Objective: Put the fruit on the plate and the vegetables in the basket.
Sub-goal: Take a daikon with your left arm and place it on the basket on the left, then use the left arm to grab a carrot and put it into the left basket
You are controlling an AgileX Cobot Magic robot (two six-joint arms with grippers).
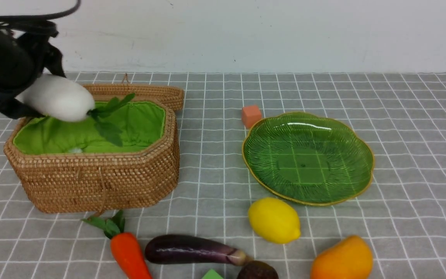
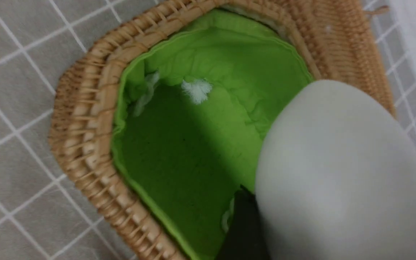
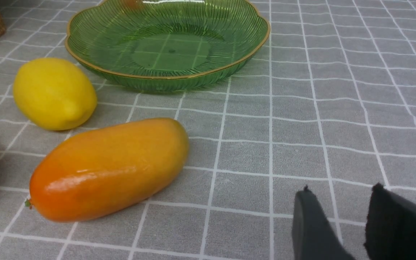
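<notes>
Closest to your wrist camera, the smooth white oval vegetable is held by the left gripper, above the 9 o'clock rim of the tan octagonal wicker basket. Its long axis points toward 3 o'clock, inward.

The basket is rough wicker lined with matt cloth, the plate glossy ribbed glass.

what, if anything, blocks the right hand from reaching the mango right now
Probably nothing, so likely yes: the mango lies on bare cloth near the right hand, which is open and empty. The lemon sits apart, beyond it.
</notes>
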